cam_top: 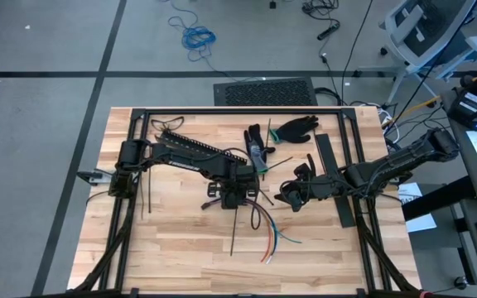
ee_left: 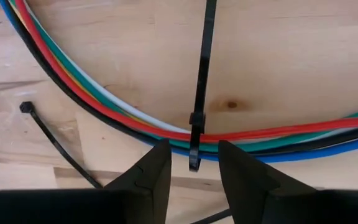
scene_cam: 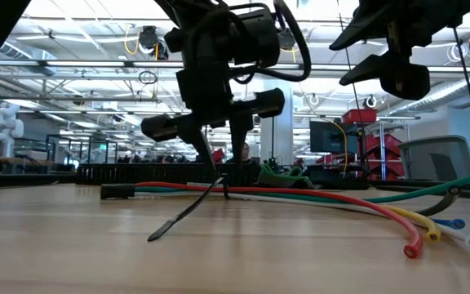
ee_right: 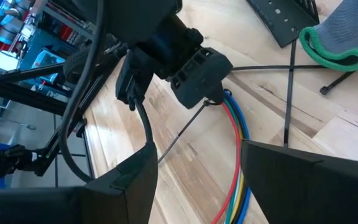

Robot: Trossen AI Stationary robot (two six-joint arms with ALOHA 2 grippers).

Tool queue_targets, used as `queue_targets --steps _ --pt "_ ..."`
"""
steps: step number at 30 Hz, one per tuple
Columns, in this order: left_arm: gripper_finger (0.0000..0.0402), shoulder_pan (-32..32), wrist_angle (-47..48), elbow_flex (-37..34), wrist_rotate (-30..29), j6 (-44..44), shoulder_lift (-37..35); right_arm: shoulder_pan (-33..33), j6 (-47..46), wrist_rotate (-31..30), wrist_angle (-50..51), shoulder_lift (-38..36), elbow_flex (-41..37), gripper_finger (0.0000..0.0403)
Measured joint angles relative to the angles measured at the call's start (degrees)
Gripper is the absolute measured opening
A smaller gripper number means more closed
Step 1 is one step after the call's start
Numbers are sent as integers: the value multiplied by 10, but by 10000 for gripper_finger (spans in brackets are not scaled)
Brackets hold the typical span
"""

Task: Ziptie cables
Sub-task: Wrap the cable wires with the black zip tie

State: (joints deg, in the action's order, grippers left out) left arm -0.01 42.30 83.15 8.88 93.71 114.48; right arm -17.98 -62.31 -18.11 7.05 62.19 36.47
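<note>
left gripper (ee_left: 194,180): low over bench (cam_top: 180,240) centre, jaws spread astride ziptie (ee_left: 202,81) | ziptie crossed cables (ee_left: 104,102), which lay curved on bench | right gripper (ee_right: 197,180): raised nearby, jaws spread, empty

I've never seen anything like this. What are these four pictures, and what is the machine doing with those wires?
It is a robot with two dark arms at a wooden table. One picture looks down from above, one looks level across the tabletop, and two come from cameras on the wrists. Coloured cables lie in a bundle on the table, with thin dark zipties and a glove nearby. The left gripper hangs over the cables, its fingers on either side of a ziptie that crosses the bundle. The right gripper waits open beside it, holding nothing.
</note>
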Motion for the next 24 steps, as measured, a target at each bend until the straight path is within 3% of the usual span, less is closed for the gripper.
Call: queue_targets --steps 15,24 --pt "33 -3 -46 1 -7 -3 24 0 0 0 -1 0 0 215" --pt "23 -3 -55 3 -17 -3 24 0 3 0 -4 0 0 215"
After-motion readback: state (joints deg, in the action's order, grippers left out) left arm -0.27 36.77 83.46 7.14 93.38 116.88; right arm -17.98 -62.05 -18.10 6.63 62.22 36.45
